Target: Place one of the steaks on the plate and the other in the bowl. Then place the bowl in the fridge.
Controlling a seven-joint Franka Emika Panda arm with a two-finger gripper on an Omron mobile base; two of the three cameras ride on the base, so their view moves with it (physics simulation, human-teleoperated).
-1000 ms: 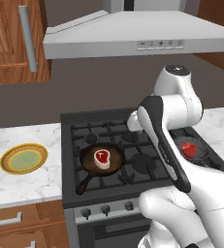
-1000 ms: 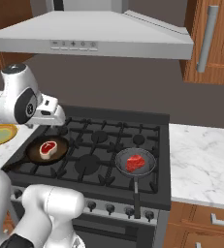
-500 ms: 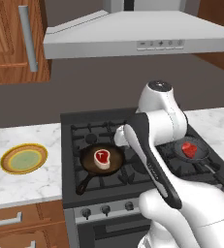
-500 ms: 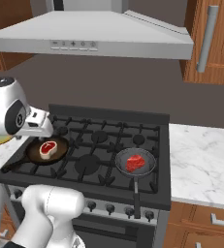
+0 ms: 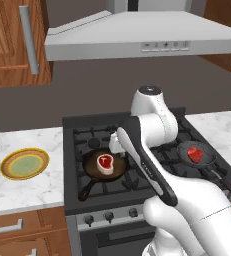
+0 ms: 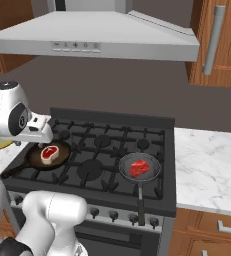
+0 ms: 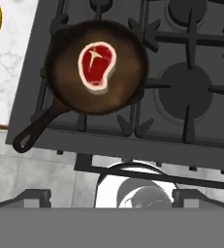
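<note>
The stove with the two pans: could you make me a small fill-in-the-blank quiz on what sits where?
1. The steak with the pale fat rim lies in a dark ____ with a handle.
2. The plate rests on the marble ____.
3. The plate holds ____ steaks.
4. The other steak lies in the smaller pan on the stove's ____ side.

Missing words: pan; counter; no; right

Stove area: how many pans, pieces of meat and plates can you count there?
Pans: 2, a dark skillet and a smaller grey pan.
Steaks: 2, one in the skillet, one in the grey pan.
Plates: 1, yellow-rimmed plate on the counter.
Total: 5.
</note>
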